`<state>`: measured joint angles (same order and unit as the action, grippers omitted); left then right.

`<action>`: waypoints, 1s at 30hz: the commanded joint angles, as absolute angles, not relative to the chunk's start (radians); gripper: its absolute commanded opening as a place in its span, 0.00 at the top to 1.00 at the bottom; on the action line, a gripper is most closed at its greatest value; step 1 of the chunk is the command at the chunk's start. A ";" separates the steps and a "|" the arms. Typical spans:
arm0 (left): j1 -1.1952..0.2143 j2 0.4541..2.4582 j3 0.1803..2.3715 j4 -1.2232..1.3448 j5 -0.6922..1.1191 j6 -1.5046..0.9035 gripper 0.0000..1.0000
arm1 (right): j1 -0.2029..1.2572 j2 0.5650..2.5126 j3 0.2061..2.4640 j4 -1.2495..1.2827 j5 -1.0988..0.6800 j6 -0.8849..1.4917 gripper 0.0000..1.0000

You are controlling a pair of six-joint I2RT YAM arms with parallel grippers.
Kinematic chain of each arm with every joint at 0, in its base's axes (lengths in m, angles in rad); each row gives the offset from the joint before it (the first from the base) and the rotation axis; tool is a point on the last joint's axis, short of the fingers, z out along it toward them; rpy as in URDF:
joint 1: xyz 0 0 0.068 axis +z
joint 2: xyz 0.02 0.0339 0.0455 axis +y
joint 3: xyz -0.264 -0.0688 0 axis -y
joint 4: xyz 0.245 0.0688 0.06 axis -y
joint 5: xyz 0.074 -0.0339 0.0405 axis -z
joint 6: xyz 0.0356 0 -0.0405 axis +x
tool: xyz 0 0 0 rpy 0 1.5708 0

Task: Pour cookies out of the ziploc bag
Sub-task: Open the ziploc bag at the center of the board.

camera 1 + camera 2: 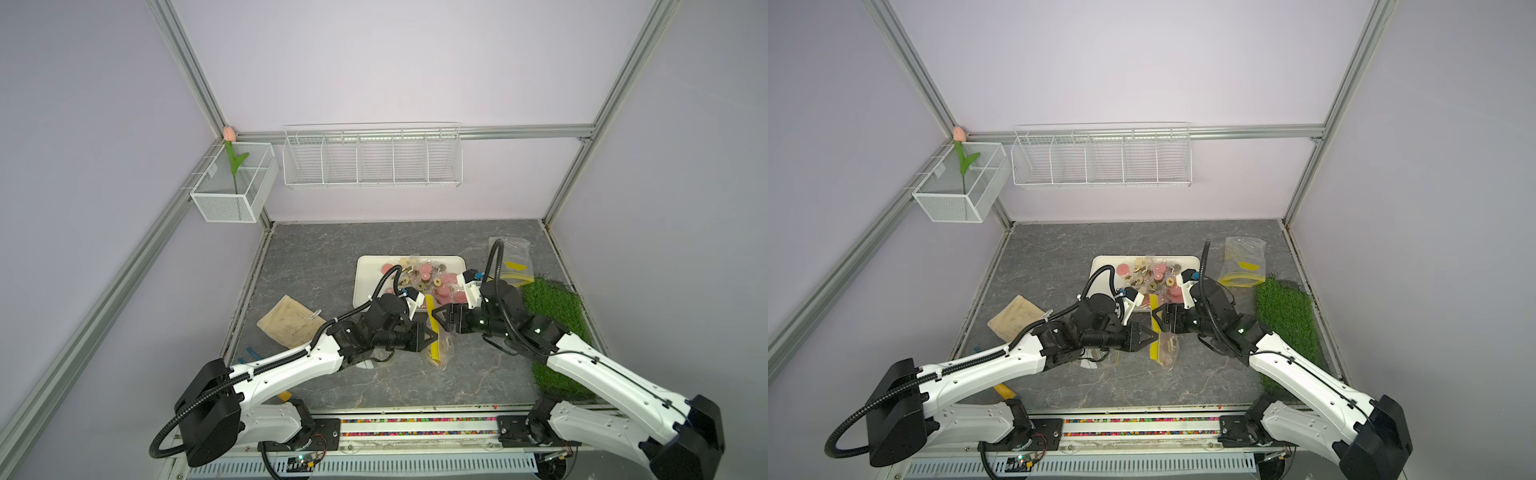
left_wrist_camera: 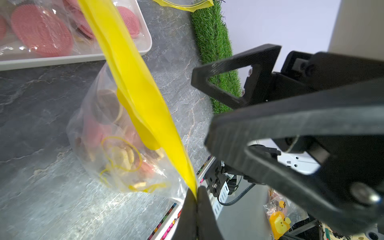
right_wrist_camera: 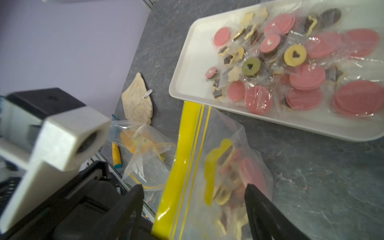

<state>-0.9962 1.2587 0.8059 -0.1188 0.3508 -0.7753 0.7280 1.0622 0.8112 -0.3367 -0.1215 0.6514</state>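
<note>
My left gripper (image 2: 196, 197) is pinched shut on one end of the yellow zip strip (image 2: 133, 79) of the ziploc bag (image 2: 97, 116). The strip runs toward the tray (image 3: 193, 62). My right gripper (image 3: 195, 189) stands open astride that strip, probably not touching. The cookies (image 3: 252, 174) sit in the bag, beside the tray.
</note>
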 commanded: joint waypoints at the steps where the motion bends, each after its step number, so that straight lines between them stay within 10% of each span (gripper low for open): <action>1: -1.000 1.267 0.839 -0.152 0.334 -0.745 1.00 | 0.730 1.083 0.802 -0.364 -0.175 0.683 0.25; 7: -1.002 1.278 0.847 -0.155 0.333 -0.742 1.00 | 0.757 1.125 0.805 -0.334 -0.186 0.701 0.31; 19: -1.002 1.251 0.829 -0.180 0.313 -0.739 1.00 | 0.776 1.128 0.796 -0.321 -0.147 0.692 0.92; 30: -0.930 1.106 0.707 -0.166 0.284 -0.778 0.71 | 0.764 1.031 0.698 -0.195 -0.170 0.653 0.86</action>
